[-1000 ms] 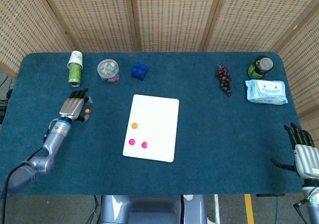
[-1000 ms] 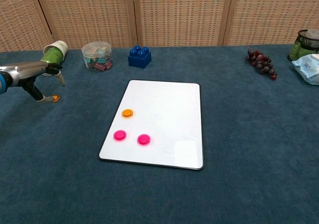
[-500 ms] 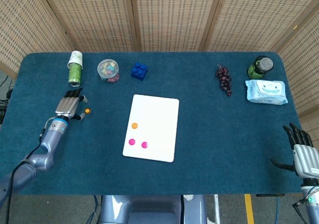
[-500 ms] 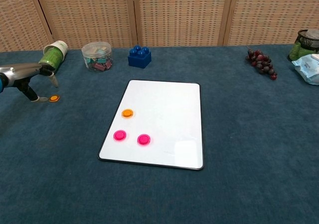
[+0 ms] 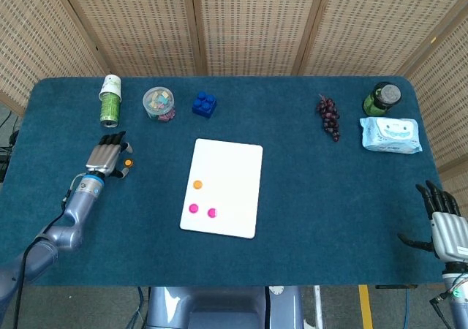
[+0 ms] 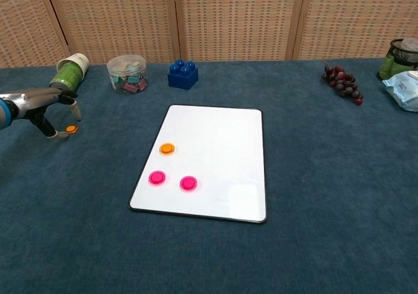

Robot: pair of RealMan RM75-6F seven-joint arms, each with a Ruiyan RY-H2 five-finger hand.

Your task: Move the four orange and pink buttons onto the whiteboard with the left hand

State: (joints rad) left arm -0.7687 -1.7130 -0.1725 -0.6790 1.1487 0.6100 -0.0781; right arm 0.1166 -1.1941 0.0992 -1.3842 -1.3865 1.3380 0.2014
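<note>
Right hand (image 5: 446, 227) at the near right table edge, head view only, fingers apart, holding nothing. Whiteboard (image 5: 234, 161) (image 6: 222, 144) lies flat mid-table on the blue cloth (image 5: 329, 197) (image 6: 326, 176). On its near left part: two pink buttons (image 5: 193, 208) (image 6: 157, 177) and (image 5: 212, 213) (image 6: 188, 183) side by side, one orange button (image 5: 197, 185) (image 6: 167, 148) just beyond them. Fourth button, loose orange button (image 5: 127, 163) (image 6: 70, 129), on the cloth well left of the board. Left hand (image 5: 106, 157) (image 6: 46, 104) right over it, fingers extended and slightly apart, fingertips around the button; contact or grip cannot be told. Far row, left to right: green can (image 5: 110, 100) (image 6: 70, 70) on its side, clear jar of clips (image 5: 159, 104) (image 6: 127, 74), blue brick (image 5: 205, 104) (image 6: 183, 73), grapes (image 5: 328, 116) (image 6: 341, 82), green jar (image 5: 382, 99) (image 6: 400, 57), wipes pack (image 5: 390, 134) (image 6: 403, 88).
</note>
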